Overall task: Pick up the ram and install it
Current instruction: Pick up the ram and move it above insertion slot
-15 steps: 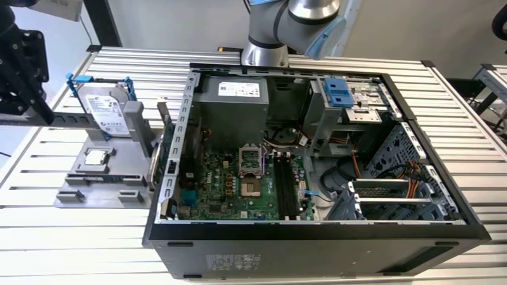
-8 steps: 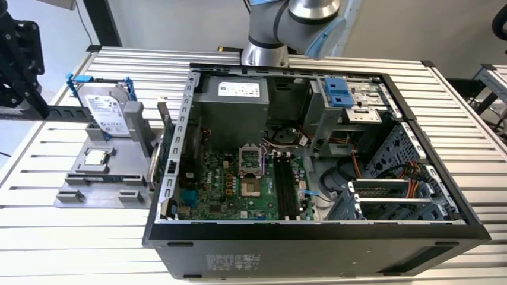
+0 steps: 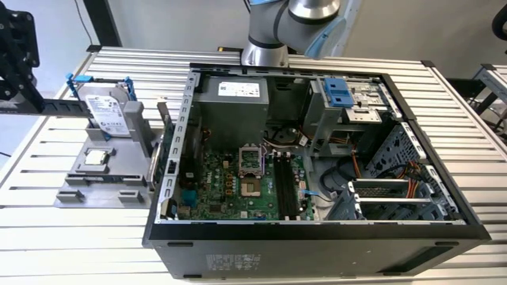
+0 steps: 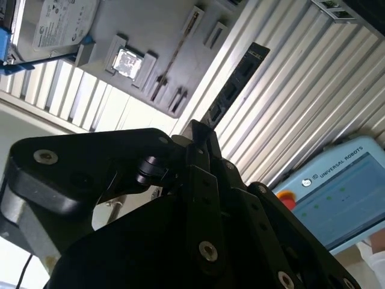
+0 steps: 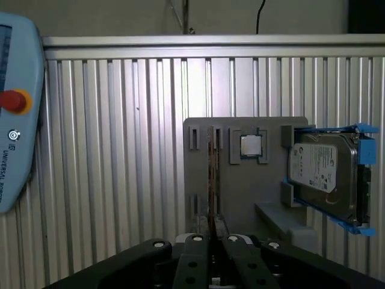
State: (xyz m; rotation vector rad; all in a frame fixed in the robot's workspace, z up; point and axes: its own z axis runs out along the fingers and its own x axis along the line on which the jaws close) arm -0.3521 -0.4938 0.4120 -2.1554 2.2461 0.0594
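In the second wrist view I see the hand (image 4: 201,137) pinched narrow on one end of the ram (image 4: 233,86). The stick juts straight out from it, clear of the grey holder (image 4: 150,36), over the counter (image 4: 313,78) beside that holder.

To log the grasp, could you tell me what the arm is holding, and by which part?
The ram, pinched at one end between the shut jaws of the gripper.

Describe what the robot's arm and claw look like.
The arm has silver-grey rounded joints with a light blue cap. The claw is black, built of flat linkage plates pinned with silver screws.
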